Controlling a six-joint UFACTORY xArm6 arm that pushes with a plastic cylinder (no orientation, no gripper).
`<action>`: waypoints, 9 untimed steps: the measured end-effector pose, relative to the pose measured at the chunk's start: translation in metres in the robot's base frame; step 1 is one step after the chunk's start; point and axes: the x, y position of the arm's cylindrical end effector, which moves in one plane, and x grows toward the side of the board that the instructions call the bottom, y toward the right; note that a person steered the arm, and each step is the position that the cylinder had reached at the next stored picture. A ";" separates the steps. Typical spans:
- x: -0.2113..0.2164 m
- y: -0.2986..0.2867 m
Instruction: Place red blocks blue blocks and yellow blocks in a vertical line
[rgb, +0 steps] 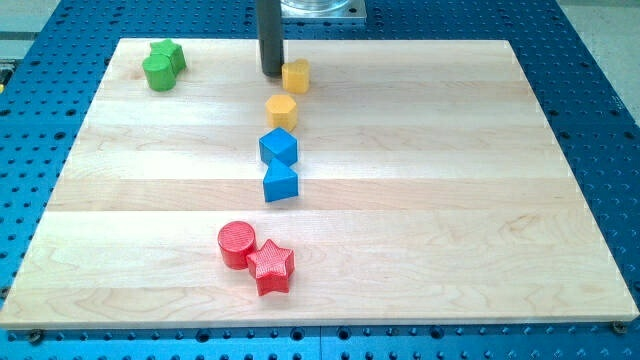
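My tip (272, 73) rests on the wooden surface (450, 200), just left of the upper yellow block (296, 75); the tool is a bare rod, gripping nothing. Below that block run the yellow hexagon (281, 109), blue cube (278, 147), blue wedge (280, 183), then, apart and leftward, the red cylinder (236, 244) touching the red star (270, 266). Two green blocks (162, 64) sit far left.

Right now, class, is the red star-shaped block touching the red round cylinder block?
Yes: the red star-shaped block sits pressed against the red round cylinder block near the view's bottom, with no wood showing between them.
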 end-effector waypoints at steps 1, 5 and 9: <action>-0.032 0.018; 0.028 0.074; 0.261 0.088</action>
